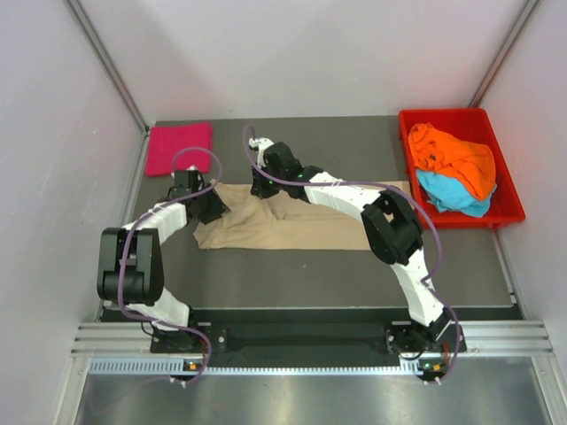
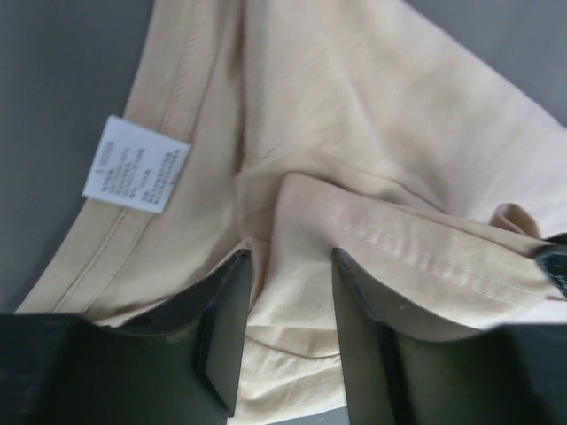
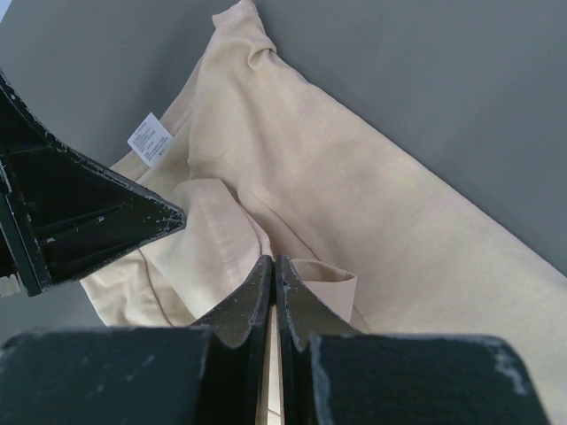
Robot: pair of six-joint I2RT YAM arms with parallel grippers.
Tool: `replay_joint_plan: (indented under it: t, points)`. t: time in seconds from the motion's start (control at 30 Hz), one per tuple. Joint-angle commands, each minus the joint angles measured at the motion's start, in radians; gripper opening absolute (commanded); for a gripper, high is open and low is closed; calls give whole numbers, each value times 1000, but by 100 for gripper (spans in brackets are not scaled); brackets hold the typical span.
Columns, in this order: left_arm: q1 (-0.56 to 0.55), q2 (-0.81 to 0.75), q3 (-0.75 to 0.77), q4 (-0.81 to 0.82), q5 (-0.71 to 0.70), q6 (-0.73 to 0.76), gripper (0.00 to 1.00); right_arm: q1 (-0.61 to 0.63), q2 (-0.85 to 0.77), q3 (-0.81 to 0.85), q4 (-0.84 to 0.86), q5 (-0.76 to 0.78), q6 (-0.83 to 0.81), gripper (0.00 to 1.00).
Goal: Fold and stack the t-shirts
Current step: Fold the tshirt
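Right claw pinches, apparently, the soft beige cloth t-shirt beneath it; left claw gapes astride a fold. Beyond it, a magenta-pink t-shirt lies folded; the orange t-shirt and light-blue t-shirt await folding.

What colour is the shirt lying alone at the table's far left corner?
Magenta-pink. The t-shirt shows best in the top external view.

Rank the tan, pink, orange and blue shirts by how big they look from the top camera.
1. tan shirt, spread out.
2. orange shirt and pink shirt, too alike to rank.
3. blue shirt, partly hidden under the orange one.
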Motion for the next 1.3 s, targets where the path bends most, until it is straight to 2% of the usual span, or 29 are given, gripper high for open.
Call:
replay_joint_plan:
  t: [0.0, 0.1, 0.3, 0.37, 0.67, 1.07, 1.17, 1.23, 1.27]
  points:
    - [5, -35, 23, 104, 63, 33, 41, -15, 0, 4, 52, -14, 1, 0]
    - [5, -17, 28, 130, 93, 42, 36, -15, -1, 5, 55, -14, 4, 0]
    - [3, 26, 63, 117, 110, 37, 11, -18, -7, 5, 57, -13, 5, 0]
    - [5, 25, 65, 124, 110, 34, 0, -18, -10, 5, 57, -11, 5, 0]
    - [3, -24, 69, 170, 66, 40, 0, -29, -52, -53, 106, 38, 11, 0]
    - [3, 34, 37, 385, 124, 46, 0, -41, -70, -103, 149, 125, 51, 0]
    - [3, 57, 89, 302, 92, 62, 0, -47, -69, -99, 149, 134, 51, 0]
    - [3, 54, 117, 214, 19, 51, 0, -49, -67, -97, 146, 148, 51, 0]
    - [3, 48, 121, 195, 3, 53, 6, -47, -69, -97, 143, 156, 51, 0]
